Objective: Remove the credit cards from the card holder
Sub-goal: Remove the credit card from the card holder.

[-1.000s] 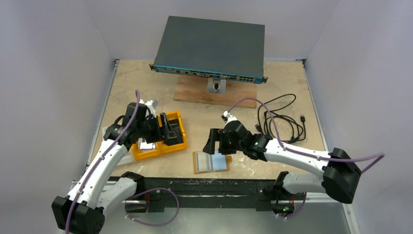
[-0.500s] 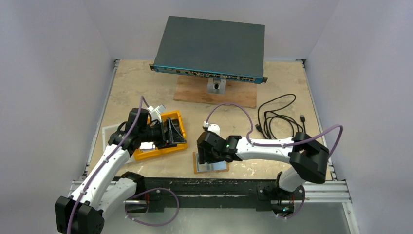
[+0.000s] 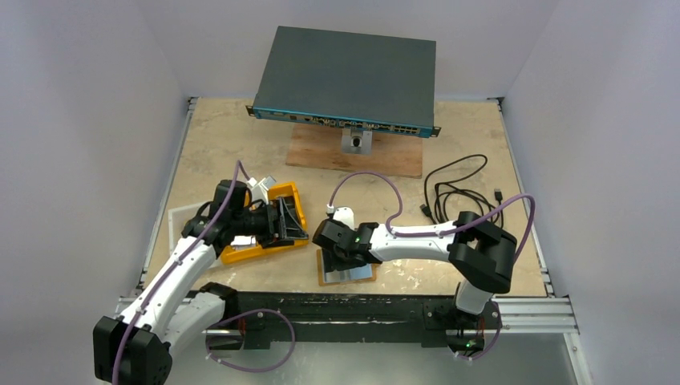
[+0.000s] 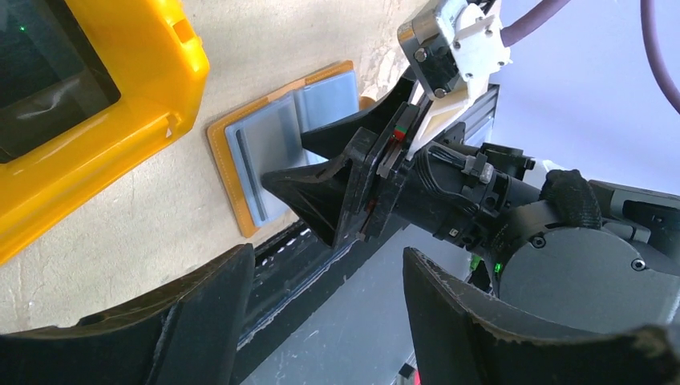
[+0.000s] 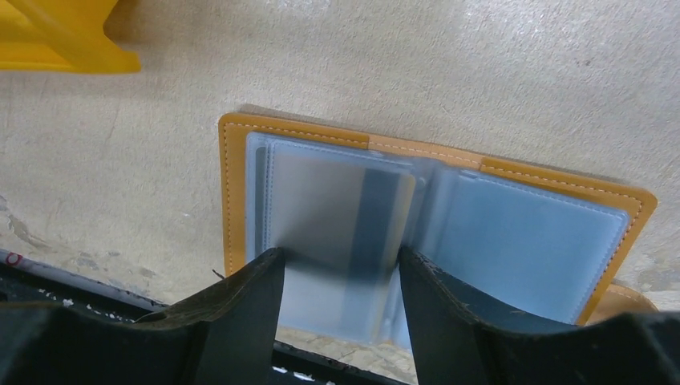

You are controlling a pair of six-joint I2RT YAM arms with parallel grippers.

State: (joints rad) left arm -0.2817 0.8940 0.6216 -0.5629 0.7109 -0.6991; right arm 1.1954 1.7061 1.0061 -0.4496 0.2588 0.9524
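- Top external view first: the flat tan-orange leather-like card holder point(image 3: 354, 275) lies open on the pale speckled worktop point(image 3: 240, 136), right by the near edge and about midway across.
- Right wrist view gives the best look at it. Clear plastic sleeves point(image 5: 529, 241) are fanned out over the tan cover. A thin grey-silver credit card point(image 5: 321, 204) with a dark stripe sits inside the sleeve on the picture's left. It's blurry through the plastic, so I can't tell if more than one is in there.
- Right tool point(image 5: 338, 257) is low over the holder, its black fingers point(image 5: 232, 313) spread apart either side of that sleeve and gripping nothing. Can't tell whether the tips actually touch the plastic.
- Left tool point(image 4: 327, 265) is also apart and empty. It hangs over the right end of the yellow-orange plastic compartment tray point(image 3: 240, 254), which sits just left of the holder without touching it.
- Left wrist view shows the right tool's fingers angled down toward the sleeves, with the tray's corner off to the upper left.
- Further back there's a dark grey flat network switch point(image 3: 345, 76) with a teal front, propped over a brown wooden board point(image 3: 321, 156). A loose black cable point(image 3: 461, 196) is coiled on the right side of the worktop, well apart from the holder.
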